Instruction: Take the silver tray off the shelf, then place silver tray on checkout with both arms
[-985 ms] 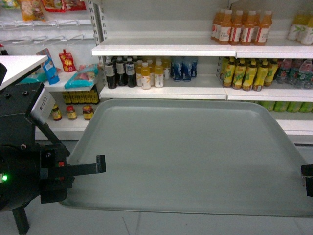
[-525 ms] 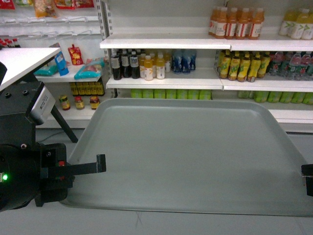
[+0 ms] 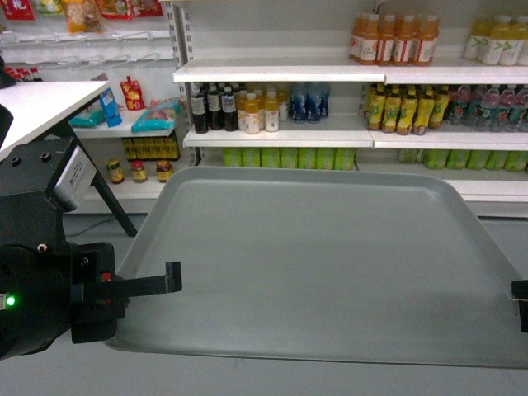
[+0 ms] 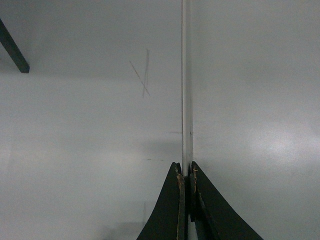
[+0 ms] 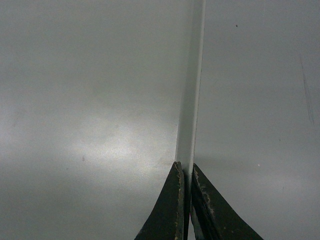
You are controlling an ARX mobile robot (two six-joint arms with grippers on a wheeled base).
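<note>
Hidden and cropped items, head and wrist views

Right end effector point(image 3: 521, 304): mostly cut by frame edge. Silver tray point(image 3: 330, 256): right corner cropped; lower left finger beneath it. Bottle labels point(image 3: 396, 49): too small to read. Tabletop point(image 3: 33, 107): partly out of frame.

orange juice bottles point(image 3: 394, 39), dark sauce bottles point(image 3: 214, 109), small jars point(image 3: 139, 171)

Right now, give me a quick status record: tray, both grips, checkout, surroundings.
tray: silver tray off the shelf, carried level between both arms, nothing on it
left gripper: shut on the tray's left rim
right gripper: shut on the right rim, barely visible at the head view's edge
checkout: white counter corner at far left, tray not on it yet
surroundings: drink bottles on white shelves ahead
</note>
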